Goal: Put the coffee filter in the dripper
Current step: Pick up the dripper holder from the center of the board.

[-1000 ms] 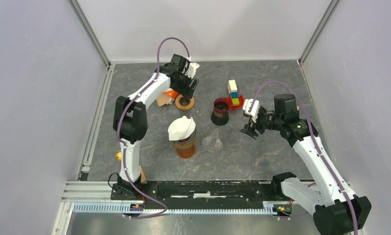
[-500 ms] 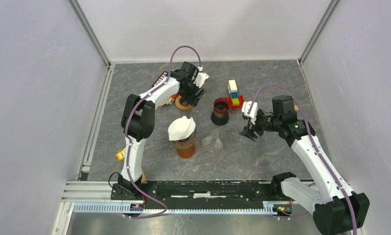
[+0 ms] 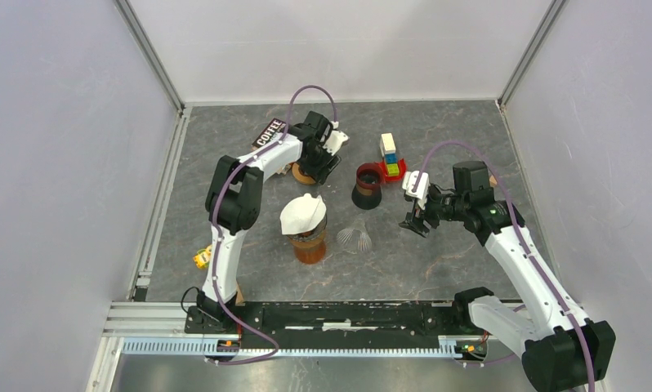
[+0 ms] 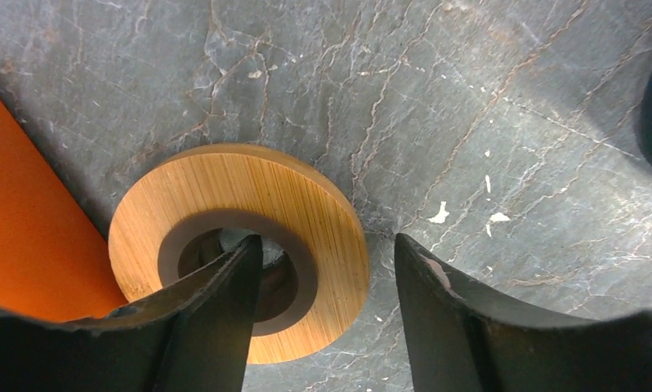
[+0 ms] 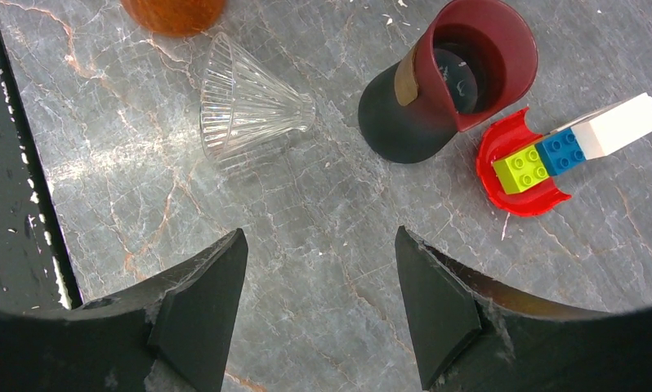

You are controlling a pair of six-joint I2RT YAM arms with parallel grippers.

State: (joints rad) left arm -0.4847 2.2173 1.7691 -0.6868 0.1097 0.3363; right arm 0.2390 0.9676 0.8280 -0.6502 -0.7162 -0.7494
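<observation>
The white paper coffee filter (image 3: 303, 212) rests on top of an amber glass carafe (image 3: 310, 243). The dripper (image 3: 355, 238), a clear ribbed glass cone, lies on its side on the table to the carafe's right (image 5: 245, 98). My left gripper (image 3: 319, 162) is open at the back over a wooden ring (image 4: 241, 245). One finger reaches into the ring's hole and the other stands outside its rim (image 4: 328, 241). My right gripper (image 3: 415, 219) hangs open over bare table, right of the dripper, with nothing between its fingers (image 5: 319, 233).
A red and black cup (image 3: 368, 186) stands behind the dripper, with a red lid carrying toy blocks (image 3: 390, 166) beside it. A "COFFEE" bag (image 3: 268, 131) lies at the back left. An orange object (image 4: 20, 229) sits beside the ring.
My left gripper has moved right and down onto the wooden ring, and its jaws have narrowed a little. The coffee bag has come into view. The right arm has barely moved.
</observation>
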